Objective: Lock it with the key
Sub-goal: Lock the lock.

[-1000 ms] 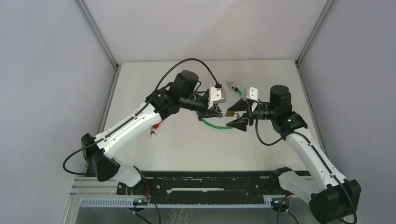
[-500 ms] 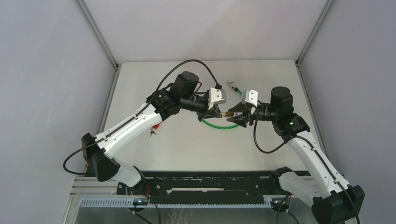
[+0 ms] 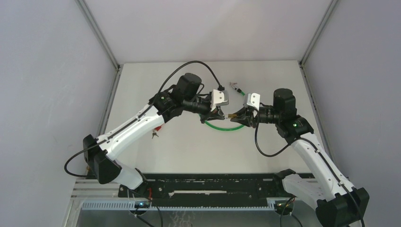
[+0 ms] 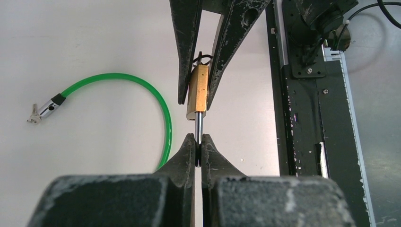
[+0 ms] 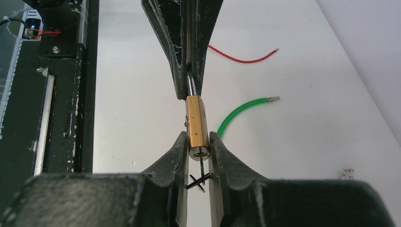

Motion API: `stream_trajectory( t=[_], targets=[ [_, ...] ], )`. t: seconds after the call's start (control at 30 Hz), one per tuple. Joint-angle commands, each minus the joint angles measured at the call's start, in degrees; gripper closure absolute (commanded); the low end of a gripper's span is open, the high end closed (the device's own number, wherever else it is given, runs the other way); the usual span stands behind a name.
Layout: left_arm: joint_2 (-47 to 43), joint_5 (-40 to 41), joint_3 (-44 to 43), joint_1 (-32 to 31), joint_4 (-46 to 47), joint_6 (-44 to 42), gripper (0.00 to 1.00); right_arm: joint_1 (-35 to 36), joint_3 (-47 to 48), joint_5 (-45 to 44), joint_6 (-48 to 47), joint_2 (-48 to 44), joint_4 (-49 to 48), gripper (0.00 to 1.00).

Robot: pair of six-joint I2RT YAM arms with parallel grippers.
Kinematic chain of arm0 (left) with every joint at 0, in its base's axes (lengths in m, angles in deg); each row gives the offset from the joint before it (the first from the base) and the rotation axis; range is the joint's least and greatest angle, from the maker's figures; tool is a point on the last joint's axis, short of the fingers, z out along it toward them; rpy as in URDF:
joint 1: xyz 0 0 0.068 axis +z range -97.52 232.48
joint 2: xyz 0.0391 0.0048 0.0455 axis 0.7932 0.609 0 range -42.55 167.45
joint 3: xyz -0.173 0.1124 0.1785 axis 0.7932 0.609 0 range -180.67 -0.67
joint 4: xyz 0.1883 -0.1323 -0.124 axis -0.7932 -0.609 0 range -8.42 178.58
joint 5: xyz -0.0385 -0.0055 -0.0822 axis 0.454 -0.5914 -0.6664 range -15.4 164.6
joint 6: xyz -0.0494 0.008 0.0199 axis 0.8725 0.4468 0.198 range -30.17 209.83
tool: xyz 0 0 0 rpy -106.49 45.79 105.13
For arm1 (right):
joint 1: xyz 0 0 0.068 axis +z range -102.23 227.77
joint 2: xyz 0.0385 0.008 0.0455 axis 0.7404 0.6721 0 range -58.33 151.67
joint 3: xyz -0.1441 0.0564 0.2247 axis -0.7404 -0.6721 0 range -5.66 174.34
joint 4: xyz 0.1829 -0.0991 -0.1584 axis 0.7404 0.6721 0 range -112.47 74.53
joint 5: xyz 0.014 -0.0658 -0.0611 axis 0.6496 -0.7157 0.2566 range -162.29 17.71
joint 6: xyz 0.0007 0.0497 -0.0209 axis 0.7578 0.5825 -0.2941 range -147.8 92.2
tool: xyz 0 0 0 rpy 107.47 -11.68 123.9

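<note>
A brass padlock [image 3: 231, 115] hangs in the air between my two grippers. My left gripper [image 4: 198, 144] is shut on its silver shackle [image 4: 199, 127]. In the right wrist view the padlock body [image 5: 196, 125] sits between the fingertips of my right gripper [image 5: 197, 142], and both fingers touch its sides. The thin dark key [image 5: 202, 168] sticks out of the keyhole, in the gap between the right fingers. Its wire ring [image 4: 203, 58] shows behind the padlock in the left wrist view.
A green cable [image 3: 222, 126] curves on the table under the grippers, its metal end [image 3: 233, 86] farther back. A red wire [image 5: 241, 56] and a small metal piece [image 3: 154, 135] lie to the left. A black rail [image 3: 213, 184] runs along the near edge.
My right gripper has moved left onto the padlock, and its jaws have gone from wide open to closed on the body. The left gripper has kept still.
</note>
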Motion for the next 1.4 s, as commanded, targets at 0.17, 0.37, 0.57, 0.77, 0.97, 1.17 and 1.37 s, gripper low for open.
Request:
stream_trajectory(
  t=[0.17,0.37,0.57,0.77,0.97,1.17,1.37],
  targets=[
    [-1.3,-2.9,0.0,0.1,2.2,0.3,1.0,0.5,2.4,2.7,-1.7,0.2,-0.3,0.99],
    [-0.7,-4.1,-1.4,-0.4,2.2,0.8,1.0,1.9,2.4,3.7,-0.8,1.5,-0.9,1.0],
    [-0.3,-4.9,-1.7,-0.9,3.6,2.3,1.0,2.5,2.4,4.7,1.3,2.1,-2.3,1.0],
    [0.5,-6.7,-2.2,-1.1,5.1,4.8,1.0,3.9,1.4,4.2,2.2,2.7,-4.2,1.0],
    [0.7,-7.8,-2.6,-1.2,5.2,6.0,1.0,4.4,1.4,3.5,2.5,3.1,-4.4,1.0],
    [0.3,-3.2,-1.7,-1.4,5.9,4.9,1.0,2.4,1.4,7.9,11.2,4.8,-8.8,1.0],
    [1.7,-9.7,-2.9,-1.4,5.5,6.9,1.0,4.6,0.9,2.3,5.4,4.7,-6.8,1.0]
  ],
)
